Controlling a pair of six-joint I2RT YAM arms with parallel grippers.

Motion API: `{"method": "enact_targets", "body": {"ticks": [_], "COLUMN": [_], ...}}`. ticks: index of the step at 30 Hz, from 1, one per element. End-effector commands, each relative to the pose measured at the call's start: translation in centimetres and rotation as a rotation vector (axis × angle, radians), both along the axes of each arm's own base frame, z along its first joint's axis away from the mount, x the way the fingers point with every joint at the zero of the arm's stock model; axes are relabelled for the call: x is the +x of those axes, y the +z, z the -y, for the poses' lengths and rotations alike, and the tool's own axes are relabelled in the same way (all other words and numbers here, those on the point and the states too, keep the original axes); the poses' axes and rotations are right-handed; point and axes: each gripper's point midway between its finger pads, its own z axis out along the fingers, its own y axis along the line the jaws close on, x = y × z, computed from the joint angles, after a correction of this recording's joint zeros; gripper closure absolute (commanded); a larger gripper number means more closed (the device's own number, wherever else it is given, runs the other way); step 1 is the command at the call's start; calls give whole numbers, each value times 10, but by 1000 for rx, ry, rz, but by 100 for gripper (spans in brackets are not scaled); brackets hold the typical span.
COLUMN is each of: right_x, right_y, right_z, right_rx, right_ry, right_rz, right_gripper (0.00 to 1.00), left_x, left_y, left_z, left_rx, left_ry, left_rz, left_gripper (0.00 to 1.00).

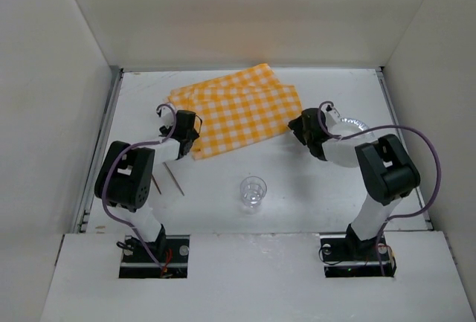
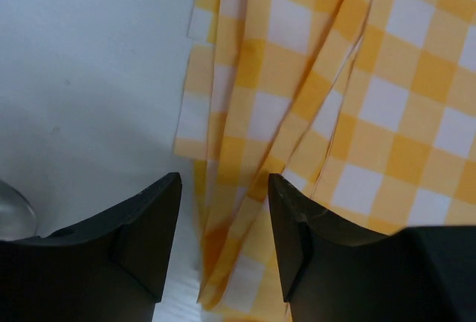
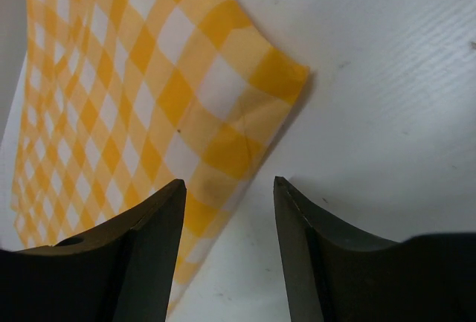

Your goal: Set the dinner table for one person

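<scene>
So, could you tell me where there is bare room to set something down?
Bare table between the sticks and the glass, and at the far right corner beyond the cloth. Crowded at the cloth's near corners, by the left gripper and right gripper.

No writing, label, brand, number or sign can be read in any of the three views; the checked cloth point(image 1: 236, 110), upper centre of the top view, carries only its pattern.

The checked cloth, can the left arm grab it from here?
Probably yes: on the left arm the jaws stand open right above the checked cloth, at its bunched edge, nothing between.
</scene>
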Motion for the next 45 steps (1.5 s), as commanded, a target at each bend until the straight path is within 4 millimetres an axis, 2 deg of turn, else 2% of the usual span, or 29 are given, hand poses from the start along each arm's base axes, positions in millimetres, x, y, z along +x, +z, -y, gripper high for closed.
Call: {"method": "enact_targets", "body": {"ticks": [1,4,5,6,7,8,12,19,27,31,35,36,38,39,41,43,45], "right_x": [26,39,45,45,45,43,26,-17,-24,-18,4,9,13,13,9,2,-11], "right_y": [18,11,1,1,0,0,5,5,20,20,24,24,24,26,33,45,60], "right_z": [-7,-13,-19,-18,-20,-19,-5,9,14,12,15,15,14,14,12,14,14], "right_rx": [60,70,78,80,93,97,47,80,68,54,26,22,26,25,21,-3,-23], "right_ry": [-39,-42,-28,-29,-24,-25,-46,-46,-40,-32,-15,-12,0,7,27,47,73], "right_rz": [14,-22,-53,-55,-60,-58,-23,20,60,63,61,58,47,50,66,89,120], "right_gripper": [45,52,65,68,78,82,94,95,93,87,80,75,56,46,33,22,16], "left_x": [17,22,27,28,29,31,41,65,96,107,100,98,92,88,77,64,48], "left_y": [-2,-13,-14,-13,-14,-13,-9,-2,2,4,14,19,31,38,55,75,95], "left_z": [-3,-4,-3,-3,-4,-3,2,29,48,56,45,41,30,27,22,26,30], "left_rx": [-46,-68,-77,-77,-75,-78,-88,-102,-103,-109,-106,-106,-103,-104,-110,-130,-149], "left_ry": [40,63,69,69,71,71,60,3,-42,-59,-40,-34,-22,-20,-22,-40,-55], "left_rz": [9,-5,1,3,3,6,15,24,7,4,25,32,51,64,105,167,233], "left_gripper": [54,60,64,64,64,64,64,65,64,64,58,55,50,48,44,40,39]}}
